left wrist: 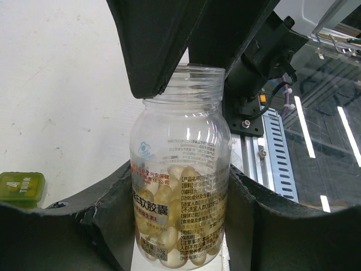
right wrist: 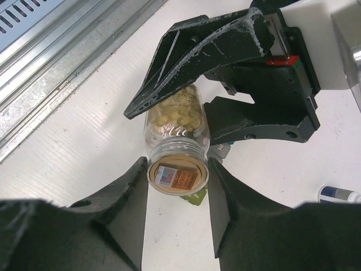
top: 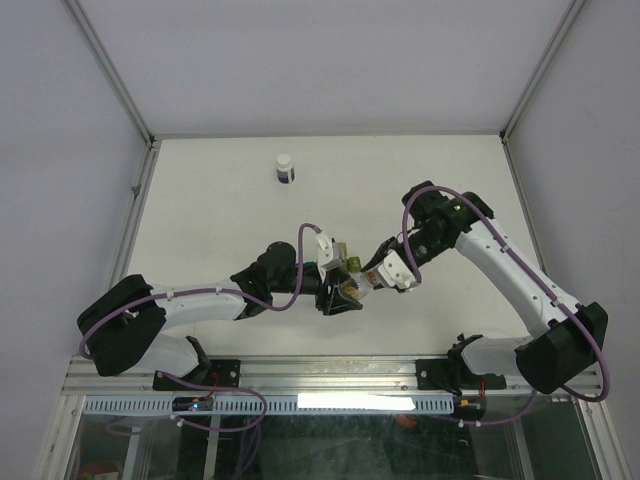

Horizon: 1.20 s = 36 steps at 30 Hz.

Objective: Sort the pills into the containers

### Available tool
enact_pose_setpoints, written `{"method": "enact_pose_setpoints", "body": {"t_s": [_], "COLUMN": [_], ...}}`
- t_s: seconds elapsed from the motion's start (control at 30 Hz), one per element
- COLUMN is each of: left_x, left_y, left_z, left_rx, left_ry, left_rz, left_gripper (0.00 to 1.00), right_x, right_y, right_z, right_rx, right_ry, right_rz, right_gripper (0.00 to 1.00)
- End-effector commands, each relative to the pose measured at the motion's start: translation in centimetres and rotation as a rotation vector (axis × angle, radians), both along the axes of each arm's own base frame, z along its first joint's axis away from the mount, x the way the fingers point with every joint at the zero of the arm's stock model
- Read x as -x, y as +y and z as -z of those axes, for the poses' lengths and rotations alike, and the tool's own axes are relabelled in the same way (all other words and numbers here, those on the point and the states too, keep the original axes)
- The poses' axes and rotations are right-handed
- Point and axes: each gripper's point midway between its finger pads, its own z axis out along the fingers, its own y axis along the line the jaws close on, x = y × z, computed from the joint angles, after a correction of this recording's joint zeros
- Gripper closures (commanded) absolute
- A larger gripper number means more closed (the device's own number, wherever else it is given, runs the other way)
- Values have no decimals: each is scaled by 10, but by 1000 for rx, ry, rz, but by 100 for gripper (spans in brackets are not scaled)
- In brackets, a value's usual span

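Left pincer (left wrist: 180, 217) grips the clear bottle (left wrist: 180, 141); right pincer (right wrist: 177, 182) seemingly pinches its neck.

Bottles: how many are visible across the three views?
2. A clear bottle of pale pills is held between the left hand and the right hand; a white-capped dark bottle stands farther back on the table. Others may be hidden.

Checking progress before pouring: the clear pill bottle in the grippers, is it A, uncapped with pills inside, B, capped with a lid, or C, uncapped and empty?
B: the clear pill bottle has a lid with a sticker on it, and pale pills fill its lower part.
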Motion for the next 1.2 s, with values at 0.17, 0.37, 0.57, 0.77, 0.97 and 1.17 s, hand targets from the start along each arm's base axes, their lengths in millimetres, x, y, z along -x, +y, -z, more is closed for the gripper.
{"method": "enact_pose_setpoints", "body": {"t_s": [0.17,0.37,0.57,0.77,0.97,1.17], "left_x": [4,3,1,-3,-5,-5], "left_y": [-4,-4,-1,-1,0,1], "left_z": [-27,-28,-32,-36,-38,-35], "left_rx": [70,68,74,83,90,86], "left_ry": [-42,-38,-45,-63,-58,-52], "left_rz": [40,34,9,-13,-28,-36], "left_gripper": [100,100,100,100,100,100], "right_x": [5,3,-10,4,-4,-11], "right_y": [-1,-7,5,4,10,13], "right_z": [-2,-15,-49,-47,-22,-9], "right_rx": [-44,-22,8,187,215,257], "right_ry": [20,71,551,824,766,729], "right_rz": [29,149,649,745,841,885], "right_gripper": [20,1,1,2,7,20]}}
